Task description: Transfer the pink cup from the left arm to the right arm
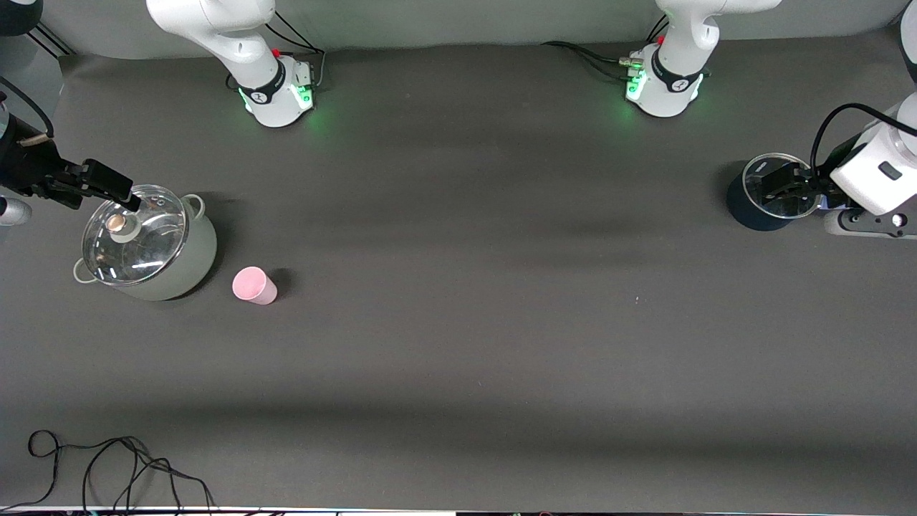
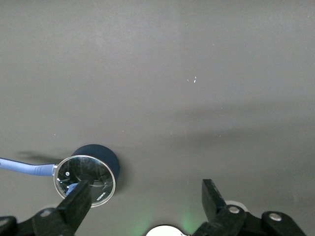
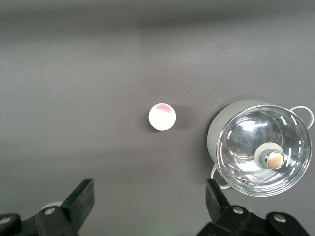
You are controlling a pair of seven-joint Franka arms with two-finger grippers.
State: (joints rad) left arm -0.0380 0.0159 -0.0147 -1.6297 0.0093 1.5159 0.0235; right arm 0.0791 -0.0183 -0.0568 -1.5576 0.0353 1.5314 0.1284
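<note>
Front view: the pink cup (image 1: 253,284) stands on the table (image 1: 473,301) toward the right arm's end, just beside the grey lidded pot (image 1: 147,244) and a little nearer the camera. The right gripper (image 1: 107,185) hangs over that pot's edge; the left gripper (image 1: 791,188) hangs over the dark pot (image 1: 770,192) at the left arm's end, well apart from the cup.

Left wrist view: jaws apart, empty; only the dark pot and its blue handle (image 2: 24,168) show.

Right wrist view: jaws apart, empty; the cup sits on the table beyond them, beside the pot.

Risk, as I judge it: the right arm could clip the grey pot or topple the light cup.
</note>
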